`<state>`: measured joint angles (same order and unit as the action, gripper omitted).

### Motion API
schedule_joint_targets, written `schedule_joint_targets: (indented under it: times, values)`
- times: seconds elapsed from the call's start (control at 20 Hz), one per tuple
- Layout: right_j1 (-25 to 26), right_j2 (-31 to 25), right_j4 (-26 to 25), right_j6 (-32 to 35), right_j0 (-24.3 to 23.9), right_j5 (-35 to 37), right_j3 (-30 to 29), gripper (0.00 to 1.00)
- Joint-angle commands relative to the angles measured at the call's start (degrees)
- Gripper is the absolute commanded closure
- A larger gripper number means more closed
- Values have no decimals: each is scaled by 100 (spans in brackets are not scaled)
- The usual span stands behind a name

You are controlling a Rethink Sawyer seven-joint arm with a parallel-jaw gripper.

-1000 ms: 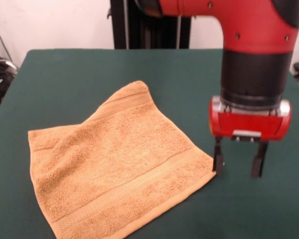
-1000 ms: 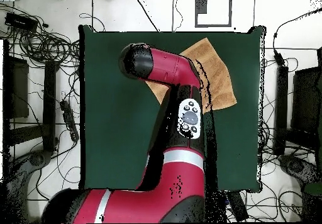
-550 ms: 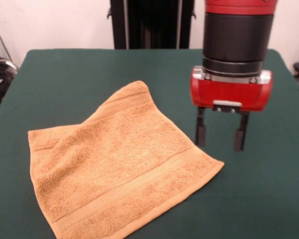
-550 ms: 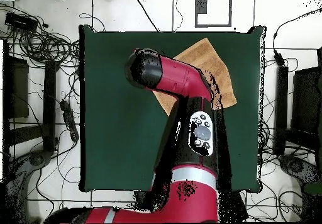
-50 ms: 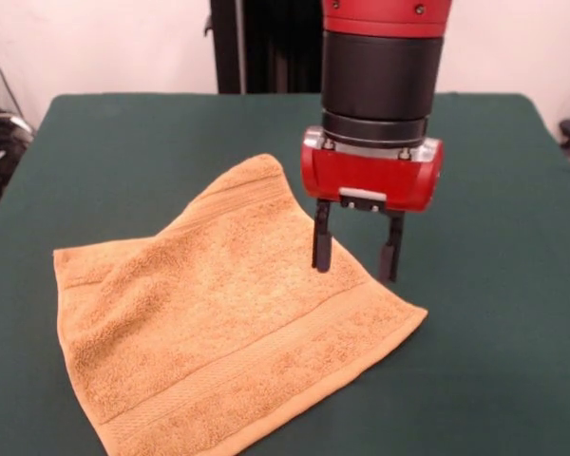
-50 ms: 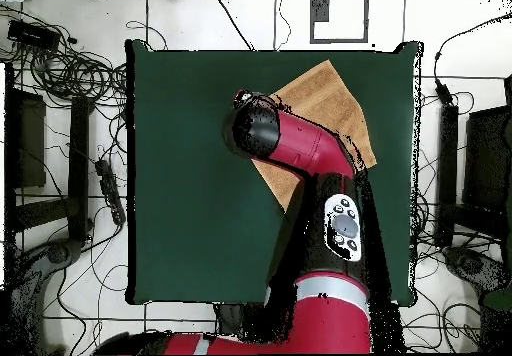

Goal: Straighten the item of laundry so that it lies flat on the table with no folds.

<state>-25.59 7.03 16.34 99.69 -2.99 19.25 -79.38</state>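
Note:
The item of laundry (image 5: pixel 218 323), an orange-tan towel with woven bands, lies spread on the left and middle of the dark green table (image 5: pixel 123 133). Its far edge dips in a crease between the far corner and the left corner. My gripper (image 5: pixel 355 266) hangs open well above the towel's right edge, nothing between its fingers (image 5: pixel 321 252). In the overhead view the red arm covers the middle of the towel (image 6: pixel 325 97) and hides the gripper; the table (image 6: pixel 180 172) shows around it.
Cables and equipment (image 6: pixel 70 72) lie on the floor all round the table in the overhead view. A bundle of cables (image 5: pixel 0 142) sits off the table's left edge in the front view. Bare green cloth lies right of the towel.
The gripper has moved left and farther back, now over the towel's right edge. It stayed open. The towel has barely moved.

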Motion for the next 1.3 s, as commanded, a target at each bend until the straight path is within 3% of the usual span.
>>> schedule_joint_targets:
  times: [0.05, 0.3, 0.55, 0.7, 0.85, 1.1, 1.3]
  values:
    - [76, -678, 204, 1420, 259, -211, -1111, 0]
    - [220, -841, 265, 1429, 249, -493, -1086, 0]
    - [183, -488, 451, 1788, 648, -462, -1050, 0]
    - [339, -576, 477, 1689, 587, -675, -900, 0]
    - [479, -1050, 392, 1350, 243, -892, -839, 0]
    - [476, -983, 463, 1405, 315, -859, -806, 0]
    - [739, -1550, 313, 1039, -112, -1033, -653, 0]
